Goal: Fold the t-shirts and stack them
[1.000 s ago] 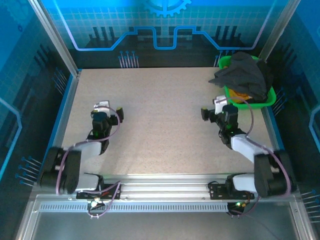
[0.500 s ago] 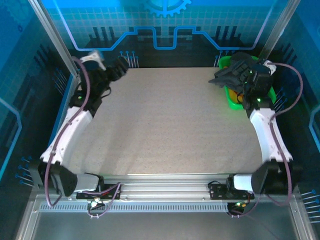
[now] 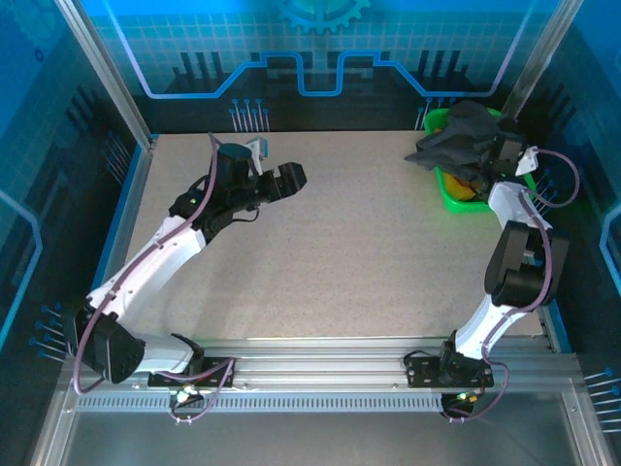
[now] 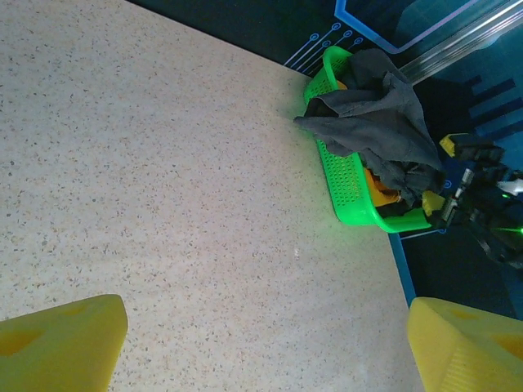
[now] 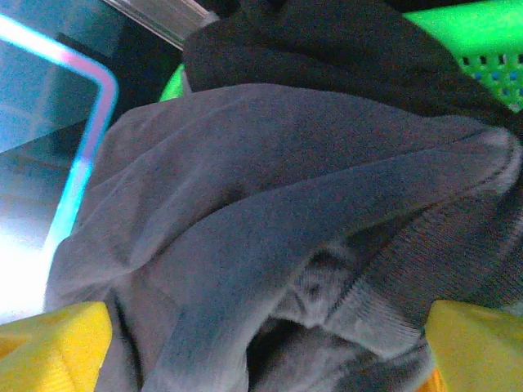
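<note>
- Two arms rise from the near edge of the table (image 3: 340,272). No shirts lie on its speckled top, so I judge the task to be at its very start.
- Farther in, the left tool (image 3: 291,178) hovers over the far left part of the table, pointing across toward the basket. Its yellow fingers (image 4: 65,339) stand wide apart with nothing held between them. It looks placed to help spread a shirt once one comes out.
- At the far right corner of the table sits the green basket (image 4: 347,184), with the shirts heaped in it. A charcoal-grey shirt (image 4: 384,122) drapes over the top and spills past the rim, and a mustard one (image 4: 377,189) peeks out beneath.
- Over that heap hangs the right tool (image 5: 265,347), its jaws spread wide on either side of a grey fold. It is close to the cloth but not clamped on it, and I cannot tell whether the tips touch. A pinch on the top shirt seems the likely next move.
</note>
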Tool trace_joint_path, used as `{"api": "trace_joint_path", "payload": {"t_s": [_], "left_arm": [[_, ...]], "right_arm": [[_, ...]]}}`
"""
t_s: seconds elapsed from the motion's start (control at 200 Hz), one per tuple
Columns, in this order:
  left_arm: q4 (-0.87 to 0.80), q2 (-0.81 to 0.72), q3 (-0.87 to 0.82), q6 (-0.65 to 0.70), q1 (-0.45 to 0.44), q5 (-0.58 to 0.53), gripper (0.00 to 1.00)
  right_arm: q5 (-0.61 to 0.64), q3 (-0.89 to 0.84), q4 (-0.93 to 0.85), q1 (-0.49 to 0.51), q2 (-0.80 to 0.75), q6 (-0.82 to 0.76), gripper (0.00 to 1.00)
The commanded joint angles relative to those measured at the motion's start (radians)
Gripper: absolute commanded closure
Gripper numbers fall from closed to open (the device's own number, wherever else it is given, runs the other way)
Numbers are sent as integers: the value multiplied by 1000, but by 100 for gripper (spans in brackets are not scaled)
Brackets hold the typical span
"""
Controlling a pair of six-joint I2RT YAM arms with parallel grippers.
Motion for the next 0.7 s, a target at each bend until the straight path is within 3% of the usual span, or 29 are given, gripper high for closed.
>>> {"api": "trace_joint_path", "payload": {"t_s": [0.0, 0.095, 0.22, 0.37, 0.49, 0.695], "left_arm": [[-39, -47, -10, -18, -6, 15, 10], [-55, -67, -19, -19, -5, 4, 11], [-65, -83, -23, -18, -4, -6, 11], [-82, -84, -13, -9, -5, -19, 12], [-81, -86, -9, -5, -5, -31, 12], [-73, -72, -7, 2, -3, -17, 13]], "right_arm": [[-20, 96, -15, -18, 73, 50, 0], [-59, 143, -2, -22, 144, 65, 1], [-94, 188, -16, -26, 207, 115, 13], [-156, 160, 28, -23, 209, 168, 58], [-111, -2, 200, 1, 106, 234, 100], [-43, -143, 282, 52, -78, 230, 100]]}}
